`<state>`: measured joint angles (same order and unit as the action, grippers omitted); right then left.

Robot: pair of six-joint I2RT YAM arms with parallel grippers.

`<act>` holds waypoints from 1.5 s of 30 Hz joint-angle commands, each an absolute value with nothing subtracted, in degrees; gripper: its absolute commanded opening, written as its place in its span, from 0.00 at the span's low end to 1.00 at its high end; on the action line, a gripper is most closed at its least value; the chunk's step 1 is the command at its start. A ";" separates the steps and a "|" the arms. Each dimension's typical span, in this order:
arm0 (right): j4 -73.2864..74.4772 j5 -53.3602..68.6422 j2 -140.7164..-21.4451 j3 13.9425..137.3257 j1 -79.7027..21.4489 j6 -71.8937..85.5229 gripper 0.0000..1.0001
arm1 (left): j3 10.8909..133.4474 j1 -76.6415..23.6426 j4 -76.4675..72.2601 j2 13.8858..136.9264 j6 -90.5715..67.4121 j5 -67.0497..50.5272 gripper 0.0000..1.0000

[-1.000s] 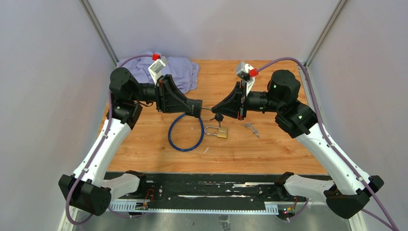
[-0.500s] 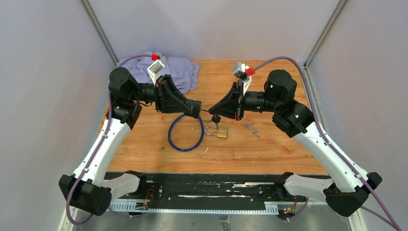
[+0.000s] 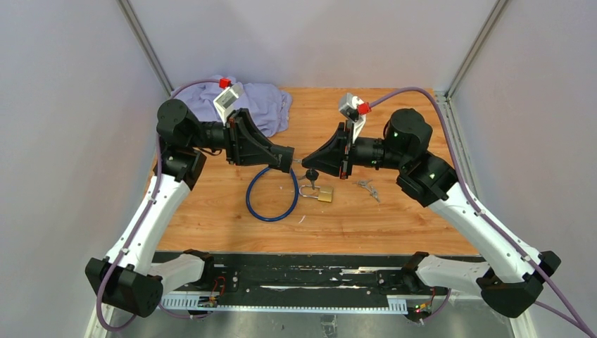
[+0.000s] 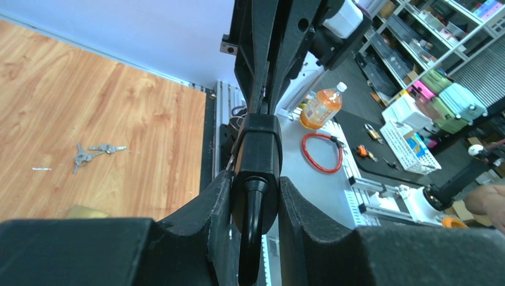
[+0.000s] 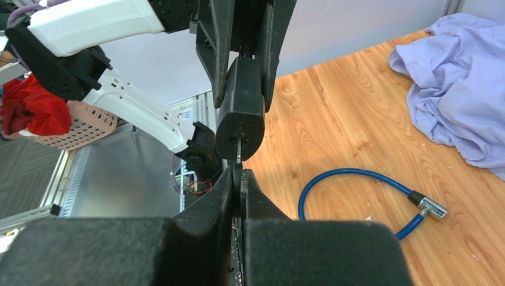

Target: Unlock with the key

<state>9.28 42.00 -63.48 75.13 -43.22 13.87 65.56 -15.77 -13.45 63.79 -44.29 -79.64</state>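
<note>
Black lock body [image 5: 240, 113] is up off the table [image 3: 376, 112] mid-scene, pinched btwn left gripper [image 4: 255, 185] fingers; right gripper [image 5: 238, 179] squeezes key [image 5: 238, 152] at its keyhole, visible only from right wrist.

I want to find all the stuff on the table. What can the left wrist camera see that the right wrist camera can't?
Only the left wrist camera shows the loose silver keys on the wood, a corner of the brass padlock, and an orange bottle off the table. Only the right wrist camera shows the blue cable, the purple cloth and the key stuck in the keyhole, pinched by the right gripper. Both show the black lock body squeezed in the left gripper, and the wooden table.
</note>
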 commanded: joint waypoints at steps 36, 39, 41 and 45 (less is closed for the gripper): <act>-41.82 56.62 -74.77 61.98 -40.57 63.60 0.01 | 64.22 -18.72 -16.89 57.13 -36.25 -78.55 0.00; -40.75 56.68 -74.02 61.78 -40.50 64.09 0.01 | 64.52 -18.72 -16.96 57.03 -36.22 -78.12 0.00; -38.69 56.02 -73.22 61.85 -40.23 63.29 0.01 | 64.68 -18.72 -16.96 56.95 -36.54 -77.79 0.00; -35.94 53.66 -71.56 61.82 -39.81 61.04 0.01 | 64.01 -18.72 -16.87 56.50 -37.73 -76.60 0.00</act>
